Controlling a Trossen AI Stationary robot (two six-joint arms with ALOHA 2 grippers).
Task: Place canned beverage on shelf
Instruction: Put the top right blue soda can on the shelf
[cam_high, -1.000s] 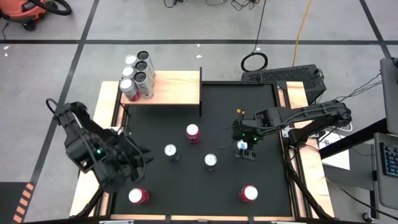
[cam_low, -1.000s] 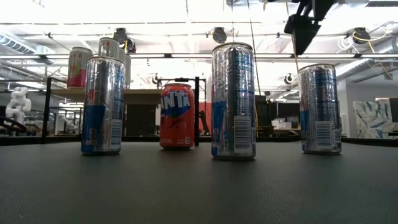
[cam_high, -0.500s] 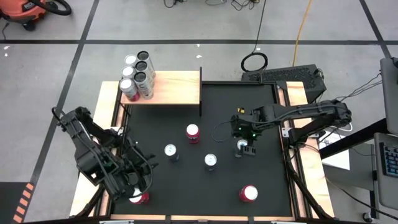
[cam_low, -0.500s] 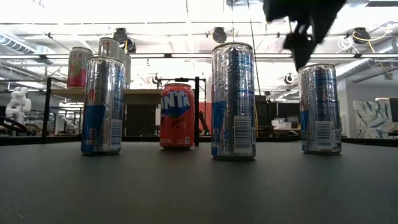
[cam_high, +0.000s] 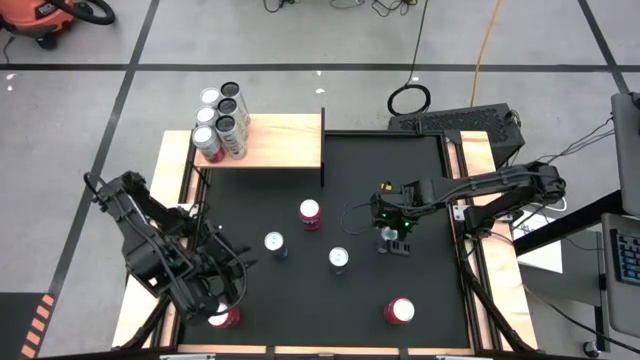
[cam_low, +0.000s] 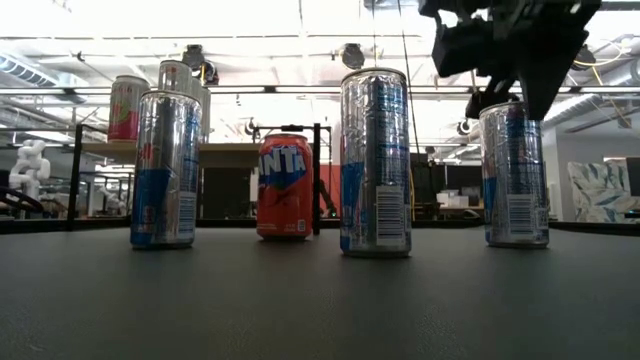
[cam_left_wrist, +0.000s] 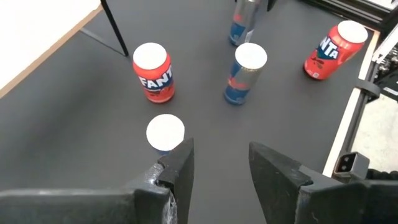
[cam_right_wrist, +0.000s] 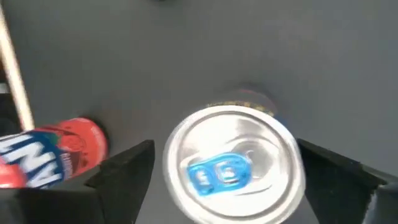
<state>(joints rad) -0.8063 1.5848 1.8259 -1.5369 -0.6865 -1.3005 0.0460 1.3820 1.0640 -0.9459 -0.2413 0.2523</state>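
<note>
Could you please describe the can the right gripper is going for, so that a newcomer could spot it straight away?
On the black mat, look right of centre, under the right gripper. The slim silver-and-blue can stands upright between its open jaws. Unlike its neighbours, its lid carries a blue pull tab.

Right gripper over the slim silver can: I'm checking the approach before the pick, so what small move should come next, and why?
Probably a short straight descent, then close. The right gripper is open, its fingers flanking the slim silver can from above, with the can's top centred between them. In the low view it sits at the can's top, so the fingers do not yet reach down the can's sides.
</note>
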